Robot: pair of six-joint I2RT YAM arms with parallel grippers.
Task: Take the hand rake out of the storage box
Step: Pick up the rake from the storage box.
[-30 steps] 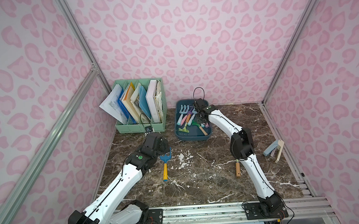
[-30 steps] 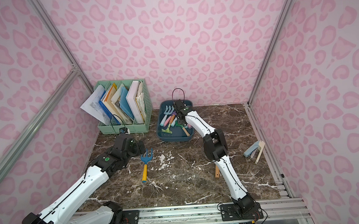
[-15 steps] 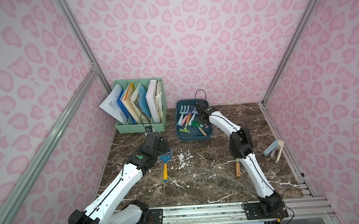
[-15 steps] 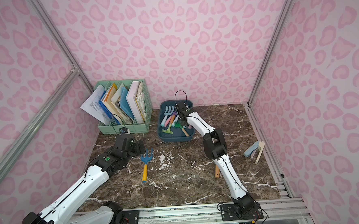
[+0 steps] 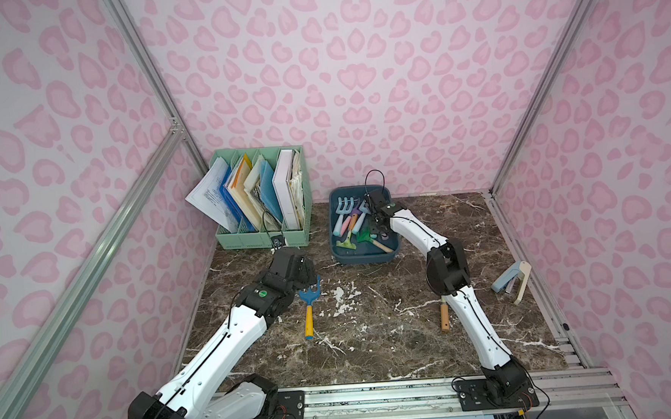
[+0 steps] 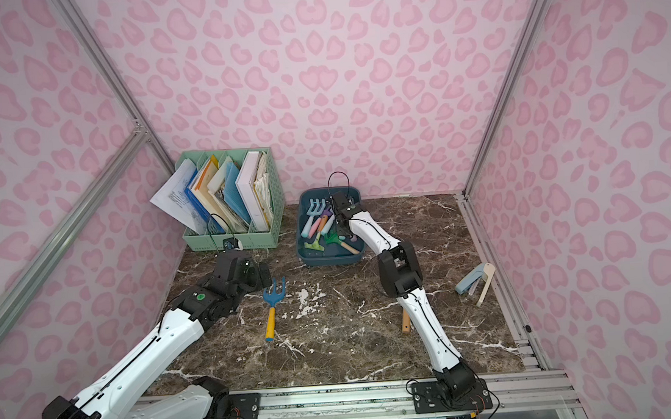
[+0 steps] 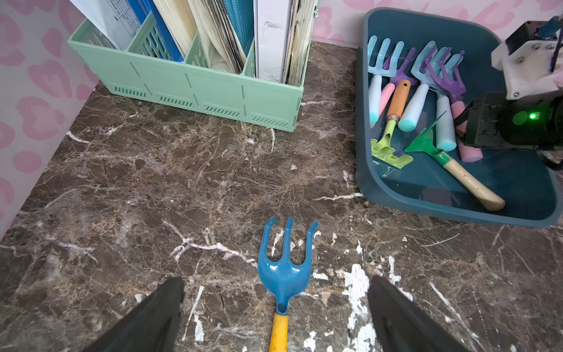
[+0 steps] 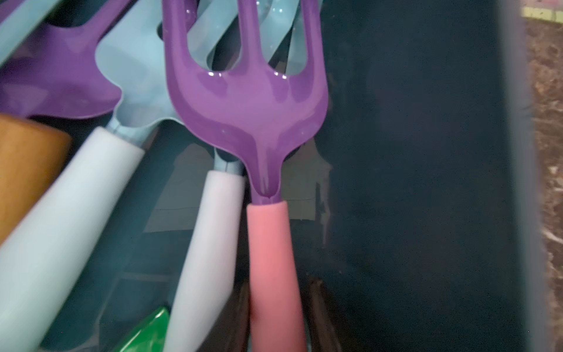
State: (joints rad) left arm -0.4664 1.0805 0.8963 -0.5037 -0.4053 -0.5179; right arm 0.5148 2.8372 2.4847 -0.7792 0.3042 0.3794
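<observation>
Right gripper (image 8: 278,311) partly closed, left gripper (image 7: 275,292) gaping empty.
Pink-handled purple plastic hand rake (image 8: 246,100), its handle between the right gripper's fingers, lies in the dark teal plastic storage box (image 5: 362,258) at the bench's (image 5: 371,327) back edge.

Centre-right in both top views, the right arm (image 5: 468,321) hides the head of a wooden-handled tool (image 5: 444,317). The right gripper (image 8: 280,314) is blurred beside the purple hand rake (image 8: 246,100); its grip is unclear.
</observation>
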